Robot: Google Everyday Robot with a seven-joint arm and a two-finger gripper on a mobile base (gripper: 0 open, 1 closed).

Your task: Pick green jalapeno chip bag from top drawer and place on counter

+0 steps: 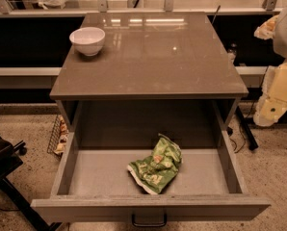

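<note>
The top drawer [148,207] is pulled fully open below the counter [153,57]. The green jalapeno chip bag [156,166] lies crumpled on the drawer floor, right of the middle and near the front panel. My gripper [277,93] shows with the arm as pale white and yellowish parts at the right edge of the camera view. It is beside the counter's right side, above the floor, far from the bag and holding nothing that I can see.
A white bowl [87,40] stands on the counter's back left corner. A wire basket [58,134] with items sits on the floor left of the cabinet. A dark chair base [4,167] is at the lower left. A shelf rail runs behind the counter.
</note>
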